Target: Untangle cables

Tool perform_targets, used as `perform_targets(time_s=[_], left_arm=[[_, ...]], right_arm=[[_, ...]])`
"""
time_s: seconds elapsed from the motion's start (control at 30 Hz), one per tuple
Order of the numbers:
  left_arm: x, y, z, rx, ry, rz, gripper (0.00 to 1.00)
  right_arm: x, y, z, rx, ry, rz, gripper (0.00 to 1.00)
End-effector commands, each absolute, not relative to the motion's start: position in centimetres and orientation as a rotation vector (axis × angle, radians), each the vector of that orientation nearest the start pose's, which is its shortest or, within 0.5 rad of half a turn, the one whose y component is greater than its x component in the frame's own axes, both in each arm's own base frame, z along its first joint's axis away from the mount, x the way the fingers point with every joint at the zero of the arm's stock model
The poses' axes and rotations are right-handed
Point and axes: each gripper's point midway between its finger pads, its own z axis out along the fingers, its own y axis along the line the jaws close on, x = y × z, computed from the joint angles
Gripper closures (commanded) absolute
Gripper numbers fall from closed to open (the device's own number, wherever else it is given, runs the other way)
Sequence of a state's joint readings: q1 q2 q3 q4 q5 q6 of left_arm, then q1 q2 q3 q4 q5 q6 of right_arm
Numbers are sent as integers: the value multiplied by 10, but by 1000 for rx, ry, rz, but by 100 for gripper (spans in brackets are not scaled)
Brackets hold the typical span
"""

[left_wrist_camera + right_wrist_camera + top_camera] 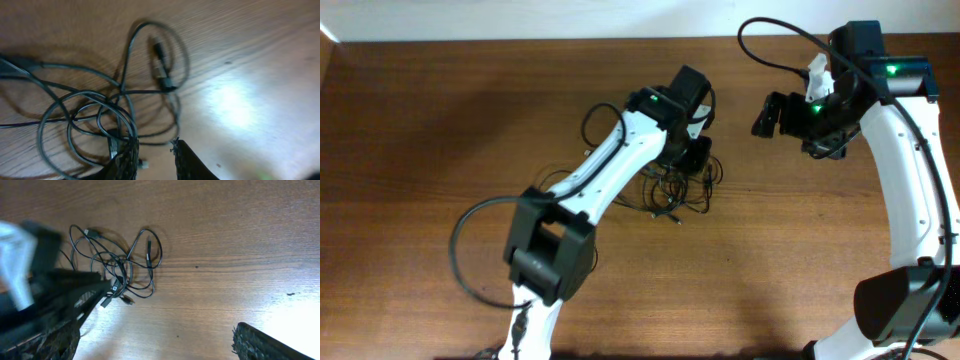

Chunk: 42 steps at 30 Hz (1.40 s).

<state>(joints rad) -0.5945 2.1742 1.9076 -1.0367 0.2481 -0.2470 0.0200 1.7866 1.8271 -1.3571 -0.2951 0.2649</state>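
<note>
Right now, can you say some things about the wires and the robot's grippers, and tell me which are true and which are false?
1. The cables lie in one tangled bunch on the table. True.
2. The right gripper is shut tight. False: it is wide open and holds nothing.
3. The left gripper is above the cables. True.
4. The table is white. False: it is brown wood.
5. The right gripper is touching the cables. False: it is off to the side, apart from them.
</note>
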Motion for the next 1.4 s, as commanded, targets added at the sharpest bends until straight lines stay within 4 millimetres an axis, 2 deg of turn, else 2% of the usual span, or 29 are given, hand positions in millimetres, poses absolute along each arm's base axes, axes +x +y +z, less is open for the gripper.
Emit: perform_targets(time_s=[0.0,0.07,0.13,0.33,0.37,0.4,0.43,0.5,0.53,0.57,0.6,0.63,0.67,0.73,0.77,0.8,0.93,0.97,1.1,1.17,1.2,1.23,1.3,1.33,1.37], left_arm=[[381,-292,45,490,3006,-338,71],[383,-281,13,479,3049,-219,70],[378,-282,-5,472,3089,-209,70],[353,-302,-8,572,3115,-212,72],[349,-302,-9,583,3120,-193,78],[353,-299,-9,581,3103,-154,92],[357,-297,-9,576,3090,-126,99],[370,-288,-5,530,3080,-121,100],[377,-282,5,502,3082,-124,100],[386,-280,30,542,3068,-196,100],[393,-285,65,607,3027,-361,100],[396,-291,96,666,2978,-535,100],[399,-298,161,748,2830,-905,100],[405,-291,225,740,2640,-1254,100],[406,-288,245,714,2572,-1388,100],[406,-285,269,677,2465,-1607,100],[400,-282,311,654,2251,-1941,100],[396,-284,326,668,2158,-2050,100],[390,-284,341,677,2073,-2156,100],[390,-284,343,661,2074,-2182,100],[391,-283,343,619,2106,-2202,100],[397,-273,344,563,2125,-2205,100],[414,-244,347,485,2105,-2163,100],[426,-221,348,429,2091,-2132,100],[441,-194,345,365,2085,-2068,100]], right_arm=[[378,40,212,311,2870,335,1],[378,37,211,319,2870,309,1],[378,37,211,319,2870,309,1],[377,37,211,318,2873,309,1],[377,37,211,318,2874,308,1],[377,37,211,319,2874,309,1],[377,37,211,318,2874,309,1],[377,37,211,319,2874,309,1],[377,37,211,319,2875,311,1],[376,41,212,312,2875,340,1],[376,48,213,303,2873,398,1],[376,52,214,296,2872,431,1],[377,67,220,262,2853,566,1],[384,94,234,173,2782,786,1],[389,107,242,124,2734,869,1],[394,123,251,61,2680,951,1],[405,154,265,-11,2590,1050,3],[408,159,259,10,2604,1064,5],[422,180,229,34,2657,1104,15],[437,187,217,113,2656,1091,27],[446,171,203,239,2686,948,38],[448,160,192,294,2704,853,51],[447,138,181,368,2738,749,85],[444,119,176,428,2759,695,96],[442,100,172,459,2778,654,96]])
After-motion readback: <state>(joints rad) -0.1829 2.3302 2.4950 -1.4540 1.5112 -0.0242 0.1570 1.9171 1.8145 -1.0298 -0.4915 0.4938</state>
